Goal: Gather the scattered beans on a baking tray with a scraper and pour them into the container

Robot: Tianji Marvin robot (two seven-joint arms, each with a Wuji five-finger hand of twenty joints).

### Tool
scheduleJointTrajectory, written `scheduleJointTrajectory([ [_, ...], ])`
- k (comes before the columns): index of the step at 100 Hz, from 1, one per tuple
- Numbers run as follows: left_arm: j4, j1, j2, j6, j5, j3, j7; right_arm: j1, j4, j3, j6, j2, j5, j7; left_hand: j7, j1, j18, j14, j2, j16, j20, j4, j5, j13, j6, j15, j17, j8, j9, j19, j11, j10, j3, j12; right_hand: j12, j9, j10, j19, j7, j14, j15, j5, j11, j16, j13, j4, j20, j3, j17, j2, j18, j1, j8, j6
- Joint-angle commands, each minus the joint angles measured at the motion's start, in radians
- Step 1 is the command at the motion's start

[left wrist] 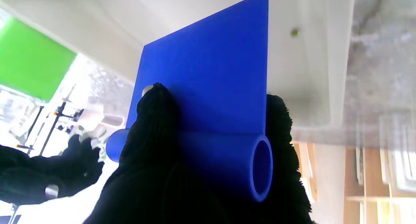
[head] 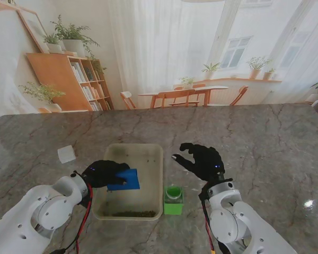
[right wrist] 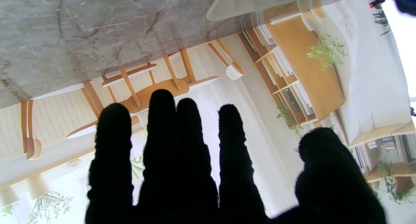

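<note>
- Left hand (head: 103, 172) pinches the blue scraper (head: 124, 179) over the baking tray's (head: 154, 159) left edge.
- Beans (head: 131, 214) lie along the tray's near edge.
- Green container (head: 173, 200) stands just beside the tray's near right corner.
- Right hand (head: 204, 160) hovers, fingers spread, holding nothing.
- A white block (head: 67, 154) sits left of the tray.

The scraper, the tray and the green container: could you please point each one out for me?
Scraper (head: 124, 179), stand view, middle of its blue blade.
Tray (head: 160, 174), stand view, its right rim.
Green container (head: 173, 206), stand view, its front wall.
</note>
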Motion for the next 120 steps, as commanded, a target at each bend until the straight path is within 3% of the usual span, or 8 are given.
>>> scheduleJointTrajectory([
  [1,-0.024,-0.024,-0.007,0.013,0.000,-0.009,0.015,-0.003,0.004,0.002,-0.003,-0.002,0.002,0.013,0.013,0.120,-0.011,-0.021,0.055,0.007,0.016,0.017,0.029,0.012,-0.051,-0.001,0.007,0.011,0.020,0.017,-0.002,-0.006,0.116,0.004,0.013,0.002,0.001,-0.006,0.009,-0.005,-0.002,0.017,0.009,0.001,0.002,0.031,-0.005,-0.023,-0.018,0.017,0.020,0.006,-0.013,-0.017],
  [27,-0.039,-0.080,-0.012,0.069,0.019,-0.019,0.020,-0.006,0.002,0.007,0.004,-0.002,0.000,0.013,0.010,0.120,-0.015,-0.023,0.063,0.011,0.016,0.017,0.022,0.008,-0.050,0.003,0.006,0.014,0.013,0.015,0.002,-0.007,0.112,0.004,0.012,0.001,0.002,-0.005,0.011,-0.006,-0.003,0.019,0.009,0.001,0.002,0.031,-0.005,-0.024,-0.017,0.018,0.019,0.006,-0.012,-0.015],
  [60,0.005,-0.139,-0.023,0.171,-0.030,-0.018,0.033,-0.012,-0.001,0.021,0.013,-0.002,0.002,0.019,0.001,0.120,-0.015,-0.030,0.083,0.027,0.031,0.017,0.008,0.009,-0.032,0.031,0.003,0.026,0.009,0.036,0.029,0.002,0.105,0.004,0.012,-0.001,0.002,-0.006,0.010,-0.006,-0.003,0.017,0.008,0.000,0.001,0.031,-0.005,-0.023,-0.019,0.018,0.018,0.007,-0.013,-0.015],
  [86,-0.008,-0.127,-0.029,0.239,-0.059,-0.065,0.040,-0.014,-0.004,0.025,0.016,-0.002,0.003,0.020,-0.025,0.120,-0.003,-0.033,0.125,0.072,0.071,0.017,-0.010,0.012,0.012,0.131,-0.003,0.042,0.024,0.101,0.125,0.016,0.114,-0.054,0.012,0.000,0.002,-0.005,0.009,-0.004,-0.002,0.016,0.009,0.000,0.003,0.031,-0.005,-0.024,-0.018,0.018,0.018,0.007,-0.013,-0.015],
  [120,-0.063,-0.071,-0.031,0.302,-0.029,-0.179,0.032,-0.018,-0.008,0.030,0.018,-0.002,0.003,0.023,-0.053,0.120,0.000,-0.052,0.147,0.094,0.121,0.018,-0.027,0.043,0.062,0.267,0.017,0.084,0.069,0.209,0.238,0.018,0.128,-0.002,0.012,0.000,0.003,-0.005,0.009,-0.005,-0.002,0.016,0.009,0.000,0.001,0.031,-0.005,-0.023,-0.019,0.017,0.019,0.008,-0.013,-0.016],
])
